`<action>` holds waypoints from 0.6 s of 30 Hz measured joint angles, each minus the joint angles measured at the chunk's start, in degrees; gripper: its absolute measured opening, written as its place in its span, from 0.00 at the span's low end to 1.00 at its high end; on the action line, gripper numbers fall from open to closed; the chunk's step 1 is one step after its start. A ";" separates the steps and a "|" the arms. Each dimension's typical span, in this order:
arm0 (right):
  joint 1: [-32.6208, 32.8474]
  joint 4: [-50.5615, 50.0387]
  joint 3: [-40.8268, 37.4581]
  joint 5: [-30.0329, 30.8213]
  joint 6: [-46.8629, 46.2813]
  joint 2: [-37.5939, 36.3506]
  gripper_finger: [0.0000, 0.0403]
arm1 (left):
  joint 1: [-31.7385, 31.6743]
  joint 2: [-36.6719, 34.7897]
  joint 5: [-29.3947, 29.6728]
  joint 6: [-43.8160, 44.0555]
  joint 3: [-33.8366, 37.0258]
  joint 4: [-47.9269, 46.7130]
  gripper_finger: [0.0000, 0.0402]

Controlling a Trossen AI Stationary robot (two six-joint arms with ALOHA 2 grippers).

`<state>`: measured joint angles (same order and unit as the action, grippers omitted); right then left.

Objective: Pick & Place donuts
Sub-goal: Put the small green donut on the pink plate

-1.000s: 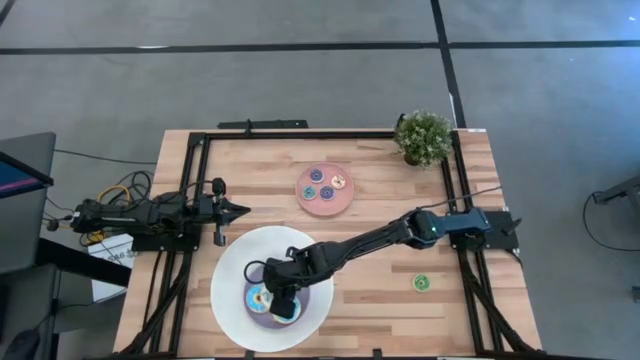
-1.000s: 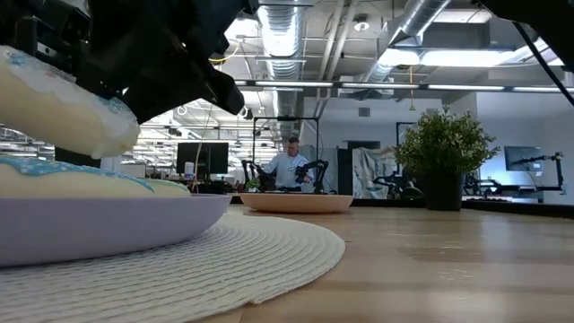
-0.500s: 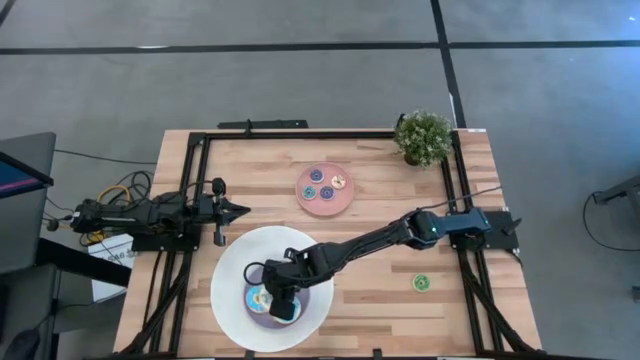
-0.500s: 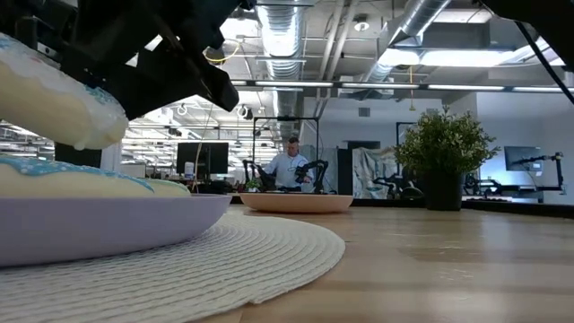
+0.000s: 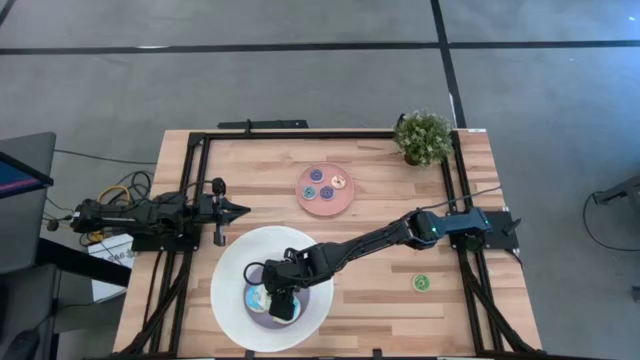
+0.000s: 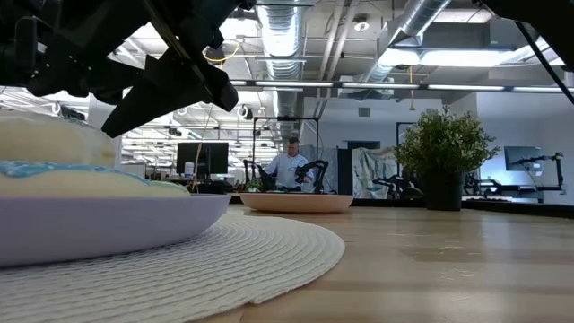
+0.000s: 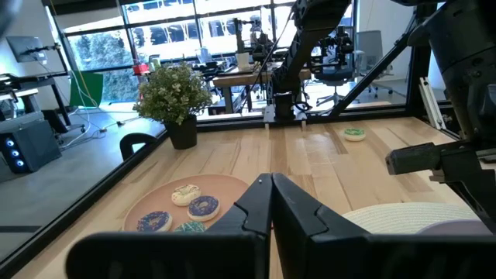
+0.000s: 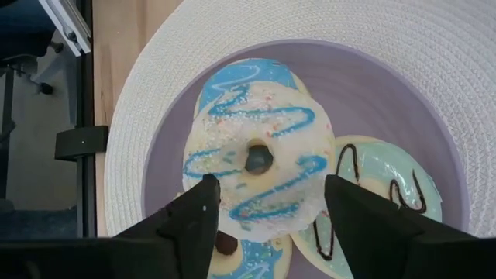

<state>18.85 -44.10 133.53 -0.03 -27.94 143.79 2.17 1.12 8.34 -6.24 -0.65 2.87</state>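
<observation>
Large white woven plate with lavender centre point(image 5: 228, 300), lower left of high view: white sprinkled blue-drizzled donut point(image 8: 258, 170), held above a second ago, now laid on blue donut point(image 8: 248, 74); placement judged done. Right gripper point(image 8: 267, 213) fingers released, straddling it. Left gripper point(image 7: 271, 190) clenched, idle

From here I see grey floor point(image 5: 300, 85) crossed by dark lines around the wooden desk point(image 5: 370, 180). Behind the potted plant point(image 6: 441, 152), ceiling ducts point(image 6: 296, 27), strip lights, monitors point(image 6: 202, 157), and a seated person point(image 6: 289, 166) at a workstation.
</observation>
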 joint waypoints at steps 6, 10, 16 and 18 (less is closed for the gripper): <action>-0.24 -0.04 0.06 -0.12 -0.02 -0.02 0.57 | 0.00 -0.02 0.00 0.00 0.00 0.00 0.00; -0.32 -0.22 0.55 -2.40 0.20 -0.51 0.57 | -0.02 -0.02 0.00 0.00 -0.02 0.02 0.00; -0.50 -2.89 0.59 -7.55 3.30 -3.27 0.57 | 0.00 0.00 0.00 0.00 -0.02 0.02 0.00; -0.50 -5.46 0.61 -7.50 4.76 -4.77 0.57 | 0.00 0.00 0.00 0.00 0.00 0.02 0.00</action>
<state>18.35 -49.56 134.15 -7.52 -23.18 139.02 2.17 1.12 8.34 -6.24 -0.64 2.90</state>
